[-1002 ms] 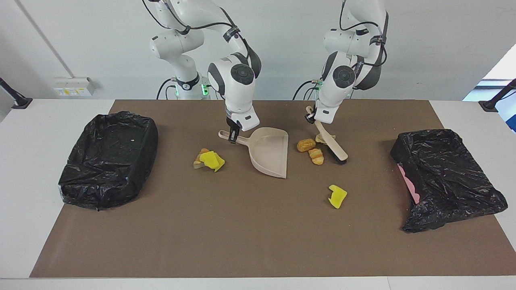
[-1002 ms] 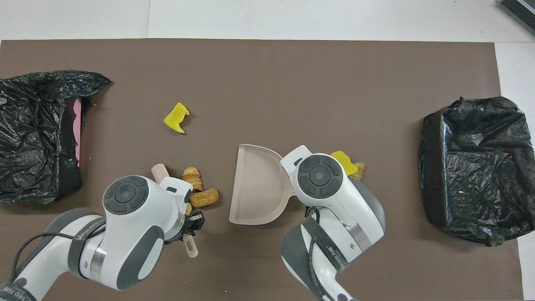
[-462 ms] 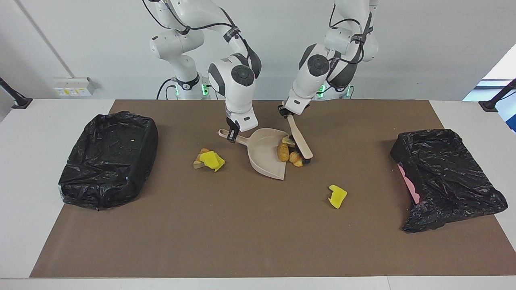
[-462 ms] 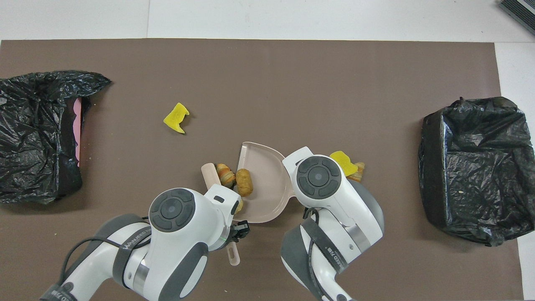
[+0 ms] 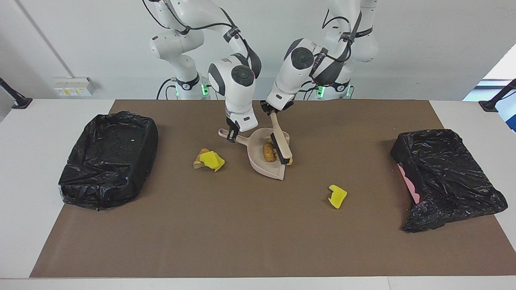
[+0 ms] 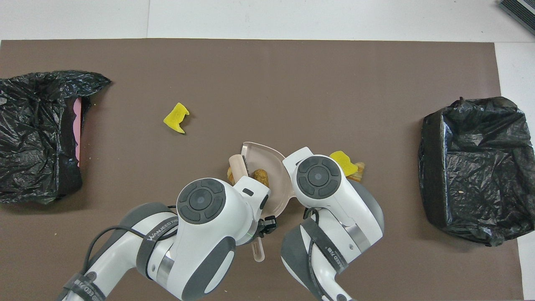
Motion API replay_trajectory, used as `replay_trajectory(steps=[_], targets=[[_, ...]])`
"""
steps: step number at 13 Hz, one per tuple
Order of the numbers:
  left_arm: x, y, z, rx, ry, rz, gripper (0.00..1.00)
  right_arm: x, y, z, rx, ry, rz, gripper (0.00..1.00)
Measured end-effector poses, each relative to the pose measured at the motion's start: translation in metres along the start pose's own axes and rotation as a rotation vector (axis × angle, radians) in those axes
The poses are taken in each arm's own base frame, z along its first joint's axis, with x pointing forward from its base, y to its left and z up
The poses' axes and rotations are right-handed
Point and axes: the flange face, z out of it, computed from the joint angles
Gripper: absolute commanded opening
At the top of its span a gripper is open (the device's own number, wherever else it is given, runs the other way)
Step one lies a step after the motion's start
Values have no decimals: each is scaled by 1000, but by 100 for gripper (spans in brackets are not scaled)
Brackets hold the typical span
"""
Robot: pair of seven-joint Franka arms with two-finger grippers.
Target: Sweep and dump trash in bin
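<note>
My right gripper [image 5: 232, 136] is shut on the handle of the beige dustpan [image 5: 261, 164], which rests on the brown mat. My left gripper [image 5: 271, 110] is shut on the brush [image 5: 281, 143], whose bristles stand at the pan's mouth. One golden-brown trash chunk [image 5: 268, 153] lies inside the pan [image 6: 273, 164], and another [image 5: 290, 162] peeks out beside the bristles. A lone yellow sponge piece [image 5: 338, 196] lies farther from the robots, toward the left arm's end. A small pile of yellow sponge and bread [image 5: 208, 160] sits beside the pan, toward the right arm's end.
A black-lined open bin [image 5: 109, 159] stands at the right arm's end of the mat. A crumpled black bag [image 5: 445, 177] with pink showing inside lies at the left arm's end. In the overhead view the right wrist covers the pan's handle.
My left arm swept the brush toward the dustpan, pushing the bread chunks from the mat into its mouth. The pan shifted slightly; the right gripper kept hold of its handle.
</note>
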Motion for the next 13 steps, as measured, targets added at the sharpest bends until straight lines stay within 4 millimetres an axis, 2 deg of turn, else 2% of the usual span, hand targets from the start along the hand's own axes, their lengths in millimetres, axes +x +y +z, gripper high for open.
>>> replay_trajectory(steps=[2, 5, 9, 11, 13], targets=[[16, -11, -30, -7, -15, -32, 0, 0, 0, 0, 0, 0, 0, 0], [53, -46, -65, -12, 3, -19, 0, 0, 0, 0, 0, 0, 0, 0], [113, -95, -88, 69, 66, 63, 0, 0, 0, 0, 0, 0, 5, 0], [147, -115, -97, 123, 83, 139, 0, 0, 0, 0, 1, -1, 6, 0], [177, -127, -97, 232, 98, 227, 0, -1, -1, 1, 5, -6, 6, 0]])
